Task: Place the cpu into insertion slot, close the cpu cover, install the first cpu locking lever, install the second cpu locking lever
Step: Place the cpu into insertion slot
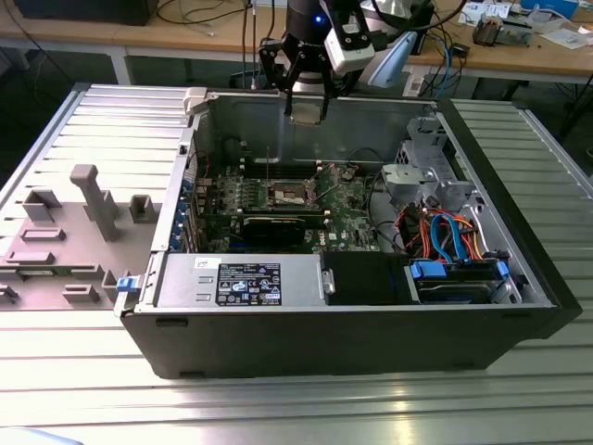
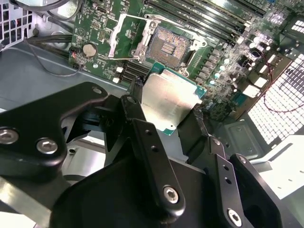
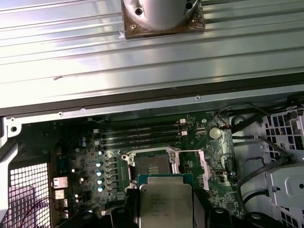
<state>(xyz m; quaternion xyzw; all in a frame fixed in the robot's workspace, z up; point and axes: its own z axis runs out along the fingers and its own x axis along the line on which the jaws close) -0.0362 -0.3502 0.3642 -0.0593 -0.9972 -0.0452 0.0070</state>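
Clamps the cpu (image 2: 171, 102) in the gripper (image 1: 308, 111) at top centre of the exterior view, well apart from the bare insertion slot (image 2: 167, 46), cpu cover (image 2: 142, 42) open.

Bright even room light, strong glare on the ribbed metal table (image 1: 278, 408), pale sheen on the cpu (image 2: 168, 97), computer case (image 1: 371, 343) interior shadowed

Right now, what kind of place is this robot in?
Probably a robot lab or workshop. An opened computer lies on a ribbed metal table, wooden benches stand behind it, and the claw holds a cpu above the board.
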